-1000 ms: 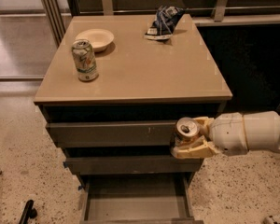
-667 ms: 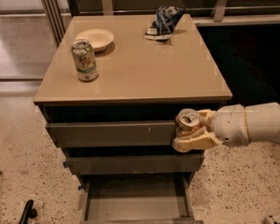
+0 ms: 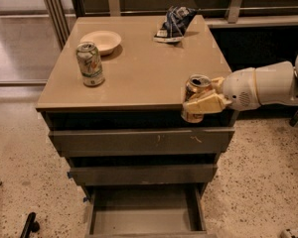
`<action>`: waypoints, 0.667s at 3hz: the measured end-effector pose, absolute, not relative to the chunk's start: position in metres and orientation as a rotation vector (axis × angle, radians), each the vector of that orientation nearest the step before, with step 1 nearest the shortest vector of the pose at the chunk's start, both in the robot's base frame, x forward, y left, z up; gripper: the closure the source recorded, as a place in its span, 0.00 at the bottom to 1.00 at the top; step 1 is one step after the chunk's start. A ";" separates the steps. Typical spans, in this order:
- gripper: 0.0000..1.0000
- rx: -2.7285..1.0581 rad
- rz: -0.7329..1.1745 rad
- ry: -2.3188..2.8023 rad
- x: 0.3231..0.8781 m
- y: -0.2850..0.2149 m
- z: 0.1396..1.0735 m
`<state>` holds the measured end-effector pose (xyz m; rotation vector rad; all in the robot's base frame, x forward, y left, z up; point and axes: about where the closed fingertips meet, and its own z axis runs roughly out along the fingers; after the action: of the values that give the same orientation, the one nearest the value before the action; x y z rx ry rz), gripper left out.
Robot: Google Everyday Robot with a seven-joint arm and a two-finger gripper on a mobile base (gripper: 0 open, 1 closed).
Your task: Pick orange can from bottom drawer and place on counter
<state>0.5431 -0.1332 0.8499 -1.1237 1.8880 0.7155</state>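
My gripper (image 3: 201, 101) comes in from the right and is shut on the orange can (image 3: 195, 90), a small orange-brown can with a silver top. It holds the can upright at the front right edge of the counter (image 3: 139, 63), with the can's top just above the counter's level and its base below the edge. The bottom drawer (image 3: 144, 212) is pulled open below, and its grey inside has nothing in it.
On the counter stand a white-and-green can (image 3: 90, 64) at the left, a cream bowl (image 3: 101, 40) behind it, and a dark crumpled chip bag (image 3: 174, 23) at the back. The two upper drawers (image 3: 141, 142) stick out slightly. Speckled floor lies all around.
My gripper has lifted the orange can from in front of the upper drawers up to the counter's front edge. The camera's view has not shifted.
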 end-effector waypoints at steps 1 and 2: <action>1.00 -1.113 0.680 1.881 0.565 -0.133 0.883; 1.00 -1.106 0.651 1.876 0.580 -0.134 0.900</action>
<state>0.5799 -0.1337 0.8999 -1.1061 1.8759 0.6508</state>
